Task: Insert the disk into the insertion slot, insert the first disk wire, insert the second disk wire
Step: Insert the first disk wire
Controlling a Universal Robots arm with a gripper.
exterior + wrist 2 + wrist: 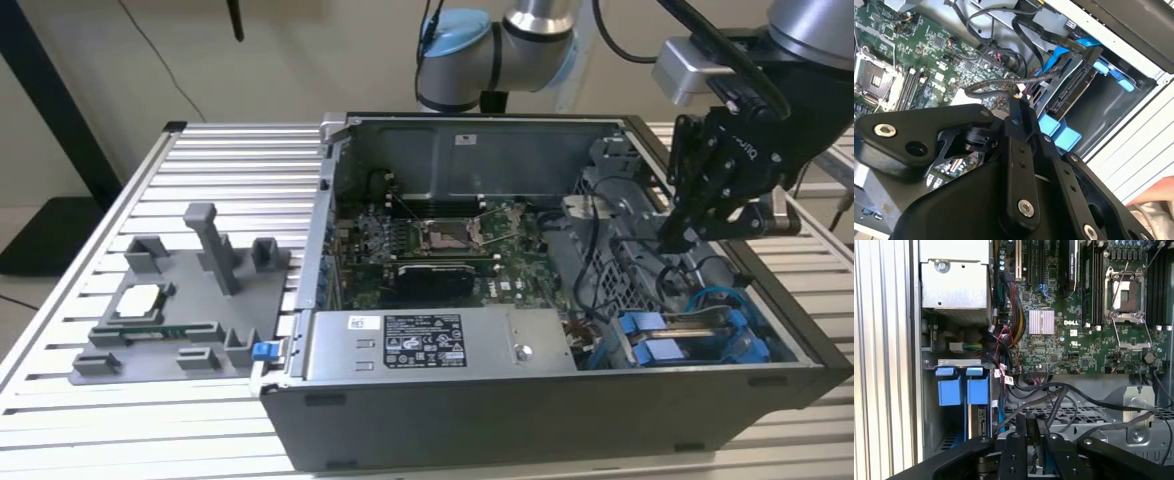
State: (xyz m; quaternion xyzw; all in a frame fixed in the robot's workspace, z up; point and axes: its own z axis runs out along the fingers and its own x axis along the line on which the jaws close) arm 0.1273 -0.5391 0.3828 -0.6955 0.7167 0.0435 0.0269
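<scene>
Backs onto a plain cream-beige painted wall (307, 50), softly and evenly lit, with no hard shadows. Carries a thin dark cord (160, 60) slanting down that wall, beside a short black rod (236, 20) hanging from the top edge. Leans a black square-section metal post (60, 110) across the exterior view's left, down toward a flat black base (47, 240) resting on pale floor (11, 320). Spreads a wide table of silver ribbed aluminium slats (227, 150) across the foreground, bright with glare along the ridges. Shows the same table (879, 365) as pale parallel ribs in the first wrist view.
</scene>
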